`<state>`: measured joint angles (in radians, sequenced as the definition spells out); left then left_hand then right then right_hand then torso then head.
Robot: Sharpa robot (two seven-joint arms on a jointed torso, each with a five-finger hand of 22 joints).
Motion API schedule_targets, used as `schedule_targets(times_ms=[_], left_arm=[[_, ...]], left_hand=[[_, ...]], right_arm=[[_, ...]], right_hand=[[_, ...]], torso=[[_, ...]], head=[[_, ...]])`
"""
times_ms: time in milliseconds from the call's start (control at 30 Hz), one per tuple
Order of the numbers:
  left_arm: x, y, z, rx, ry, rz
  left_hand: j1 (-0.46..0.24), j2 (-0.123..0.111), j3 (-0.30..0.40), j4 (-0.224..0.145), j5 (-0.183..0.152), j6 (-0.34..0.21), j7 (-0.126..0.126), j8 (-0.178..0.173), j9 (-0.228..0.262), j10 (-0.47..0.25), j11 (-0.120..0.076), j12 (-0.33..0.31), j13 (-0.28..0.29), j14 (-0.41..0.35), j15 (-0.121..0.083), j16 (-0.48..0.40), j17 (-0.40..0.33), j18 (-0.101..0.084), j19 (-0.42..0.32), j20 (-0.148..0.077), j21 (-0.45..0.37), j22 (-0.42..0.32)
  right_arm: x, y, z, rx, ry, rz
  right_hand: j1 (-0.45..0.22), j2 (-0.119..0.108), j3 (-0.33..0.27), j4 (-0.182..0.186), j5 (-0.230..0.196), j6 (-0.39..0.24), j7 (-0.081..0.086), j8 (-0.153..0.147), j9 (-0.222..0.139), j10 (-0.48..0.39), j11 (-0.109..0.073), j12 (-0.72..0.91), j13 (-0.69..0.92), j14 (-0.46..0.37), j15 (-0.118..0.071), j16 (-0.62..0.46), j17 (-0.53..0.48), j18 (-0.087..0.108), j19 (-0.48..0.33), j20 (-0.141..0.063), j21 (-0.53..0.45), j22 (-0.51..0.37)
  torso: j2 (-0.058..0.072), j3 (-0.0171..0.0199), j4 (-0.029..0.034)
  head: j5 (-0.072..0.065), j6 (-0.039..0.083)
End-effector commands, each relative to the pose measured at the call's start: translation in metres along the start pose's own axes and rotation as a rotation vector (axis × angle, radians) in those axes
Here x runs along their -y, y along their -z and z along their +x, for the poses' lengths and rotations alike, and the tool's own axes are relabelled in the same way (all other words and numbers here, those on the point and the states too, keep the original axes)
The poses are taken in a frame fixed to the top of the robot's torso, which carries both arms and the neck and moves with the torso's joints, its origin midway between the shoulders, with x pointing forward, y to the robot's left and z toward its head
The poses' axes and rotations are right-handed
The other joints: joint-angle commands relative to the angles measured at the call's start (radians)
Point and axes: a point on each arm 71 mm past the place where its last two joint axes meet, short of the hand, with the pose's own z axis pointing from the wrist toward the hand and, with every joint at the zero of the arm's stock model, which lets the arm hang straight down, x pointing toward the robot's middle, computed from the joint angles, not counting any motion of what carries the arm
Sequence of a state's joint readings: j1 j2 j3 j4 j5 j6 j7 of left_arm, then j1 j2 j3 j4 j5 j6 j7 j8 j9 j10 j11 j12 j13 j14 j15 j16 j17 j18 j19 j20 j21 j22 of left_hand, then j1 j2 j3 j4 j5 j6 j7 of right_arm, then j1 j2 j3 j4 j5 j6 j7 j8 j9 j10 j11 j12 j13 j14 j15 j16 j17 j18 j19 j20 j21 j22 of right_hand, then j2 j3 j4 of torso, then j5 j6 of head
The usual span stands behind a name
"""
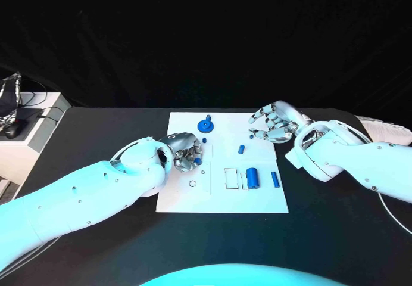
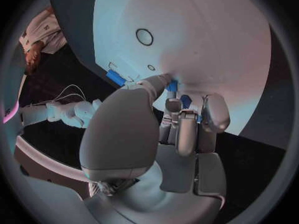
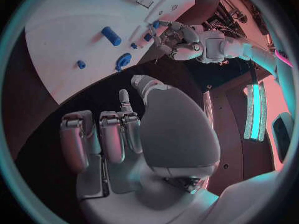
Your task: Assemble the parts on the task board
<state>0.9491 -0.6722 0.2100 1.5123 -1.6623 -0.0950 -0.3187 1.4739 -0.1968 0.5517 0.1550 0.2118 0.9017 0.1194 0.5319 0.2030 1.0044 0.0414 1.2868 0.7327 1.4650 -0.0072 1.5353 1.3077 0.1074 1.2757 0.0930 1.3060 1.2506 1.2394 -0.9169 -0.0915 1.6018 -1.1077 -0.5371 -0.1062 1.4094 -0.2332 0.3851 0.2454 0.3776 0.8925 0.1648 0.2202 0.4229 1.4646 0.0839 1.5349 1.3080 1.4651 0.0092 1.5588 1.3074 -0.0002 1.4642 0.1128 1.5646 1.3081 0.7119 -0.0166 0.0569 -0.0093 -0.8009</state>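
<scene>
Task board [image 1: 184,199], the white plate, is lying in the middle of the black table [image 1: 86,131] in the head view, and it is carrying all the loose blue parts. Near its upper edge a round blue part [image 1: 206,126] with a small knob is sitting. Right of centre a small blue peg [image 1: 242,148] is lying by itself. Lower right, a thick blue cylinder [image 1: 252,177] is resting beside white rectangular slots [image 1: 231,178], and a thin blue bar [image 1: 275,179] is lying just right of it, near the board's right edge. A small ring-shaped hole [image 1: 193,183] is showing in the board left of the slots.

Left hand [image 1: 182,153] is reaching in from the lower left and hovering over the board's left-centre area. Its fingers are curling together around a small blue part [image 1: 198,161]; in the left wrist view the fingertips [image 2: 181,115] are closing on that blue piece [image 2: 172,87] just above the white surface, so it is pinching the part.

Right hand [image 1: 275,123] is hanging at the upper right of the head view, over the board's top right corner and the table beside it. Its fingers are bending loosely and standing apart, holding nothing; the right wrist view shows the fingers [image 3: 112,134] side by side with nothing between them.
</scene>
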Motion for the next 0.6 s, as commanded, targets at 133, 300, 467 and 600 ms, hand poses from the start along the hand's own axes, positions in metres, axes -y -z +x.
schedule_targets(times_ms=[133, 300, 467, 600], left_arm=[[-0.002, 0.005, -0.010, 0.120, 0.192, 0.071], [-0.012, 0.010, -0.012, 0.124, 0.332, 0.072], [-0.029, 0.015, -0.013, 0.100, 0.524, 0.041], [-0.039, 0.018, -0.014, 0.095, 0.620, 0.025]], left_hand=[[-0.021, -0.020, 0.070, -0.004, 0.006, 0.005, 0.006, 0.023, -0.006, -0.100, 0.010, -0.137, -0.204, 0.012, 0.001, -0.003, 0.083, -0.008, 0.001, 0.002, -0.002, -0.008], [-0.033, -0.031, 0.086, -0.006, 0.004, 0.001, 0.009, 0.022, -0.009, -0.104, 0.013, -0.180, -0.231, -0.008, 0.004, -0.015, 0.048, -0.001, -0.024, 0.005, -0.027, -0.035], [-0.039, -0.031, 0.100, -0.014, 0.003, 0.000, 0.012, 0.025, -0.012, -0.108, 0.016, -0.232, -0.259, -0.029, 0.006, -0.026, 0.016, 0.006, -0.050, 0.008, -0.051, -0.060], [-0.042, -0.029, 0.105, -0.021, 0.003, 0.005, 0.013, 0.028, -0.012, -0.105, 0.017, -0.268, -0.279, -0.042, 0.007, -0.033, -0.001, 0.010, -0.064, 0.009, -0.064, -0.073]], right_arm=[[-0.001, 0.000, 0.001, -0.005, 0.010, -0.014], [-0.001, 0.001, 0.000, -0.004, 0.012, -0.013], [0.000, 0.001, 0.000, -0.004, 0.012, -0.012], [0.000, 0.001, 0.000, -0.004, 0.013, -0.011]], right_hand=[[-0.009, 0.001, 0.005, 0.000, 0.002, 0.000, -0.003, 0.004, 0.001, 0.072, -0.006, 0.002, 0.229, 0.094, -0.006, -0.003, 0.217, 0.000, 0.107, -0.008, 0.006, 0.263], [-0.013, 0.001, 0.008, -0.001, 0.002, 0.000, -0.003, 0.006, 0.001, 0.071, -0.007, 0.001, 0.228, 0.094, -0.007, -0.003, 0.217, 0.000, 0.107, -0.008, 0.006, 0.263], [-0.013, 0.001, 0.008, -0.001, 0.002, 0.000, -0.003, 0.006, 0.001, 0.071, -0.007, 0.001, 0.228, 0.094, -0.007, -0.003, 0.217, 0.000, 0.107, -0.008, 0.006, 0.263], [-0.013, 0.001, 0.008, -0.001, 0.002, 0.000, -0.003, 0.006, 0.001, 0.071, -0.007, 0.001, 0.228, 0.094, -0.007, -0.003, 0.217, 0.000, 0.107, -0.008, 0.006, 0.263]], torso=[[0.000, -0.0018, 0.0013], [-0.001, -0.0032, 0.0027], [-0.001, -0.0032, 0.0024], [0.000, -0.0032, 0.0018]], head=[[-0.001, 0.005], [-0.002, 0.006], [0.000, 0.007], [0.002, 0.009]])
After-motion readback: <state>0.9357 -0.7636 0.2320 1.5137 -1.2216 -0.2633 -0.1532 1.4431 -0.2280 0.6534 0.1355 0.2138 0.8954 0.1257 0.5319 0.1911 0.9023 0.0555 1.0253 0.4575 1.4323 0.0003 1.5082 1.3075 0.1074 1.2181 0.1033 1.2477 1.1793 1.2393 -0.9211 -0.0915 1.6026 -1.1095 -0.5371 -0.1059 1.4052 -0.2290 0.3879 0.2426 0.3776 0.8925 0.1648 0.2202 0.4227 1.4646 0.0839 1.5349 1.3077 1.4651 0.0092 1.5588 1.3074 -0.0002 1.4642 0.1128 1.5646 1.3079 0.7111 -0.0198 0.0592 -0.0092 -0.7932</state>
